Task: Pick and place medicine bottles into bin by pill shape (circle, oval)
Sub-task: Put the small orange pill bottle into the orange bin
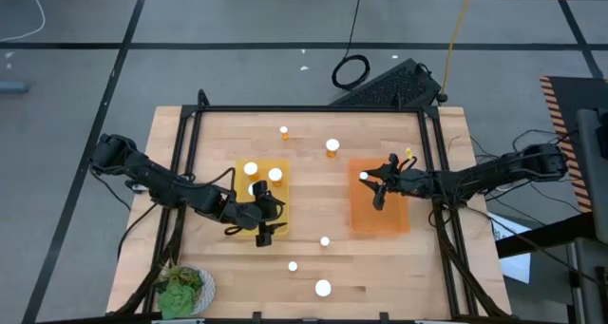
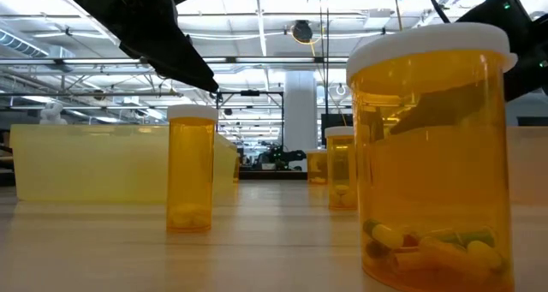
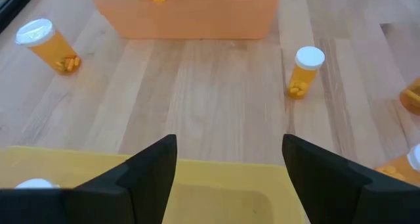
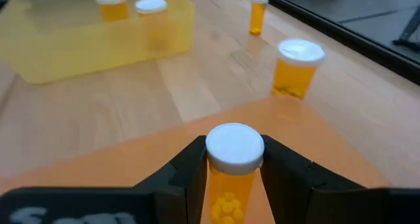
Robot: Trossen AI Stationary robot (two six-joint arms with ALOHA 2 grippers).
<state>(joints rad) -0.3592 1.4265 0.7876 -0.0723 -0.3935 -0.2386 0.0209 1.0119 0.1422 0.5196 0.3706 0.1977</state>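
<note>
Amber white-capped bottles (image 1: 332, 147) upright, three in yellow tray (image 1: 282, 224), one held above orange tray (image 1: 385, 219)

One camera hangs overhead, looking straight down on the whole table (image 1: 304, 257). Another sits right at tabletop level, staring across into the room, so close that one bottle (image 2: 432, 155) fills its right side. Each wrist cam peers forward past its own fingers: the left's looks over the yellow tray (image 3: 216, 184) toward the orange tray (image 3: 190, 17), and the right's looks the opposite way.
</note>
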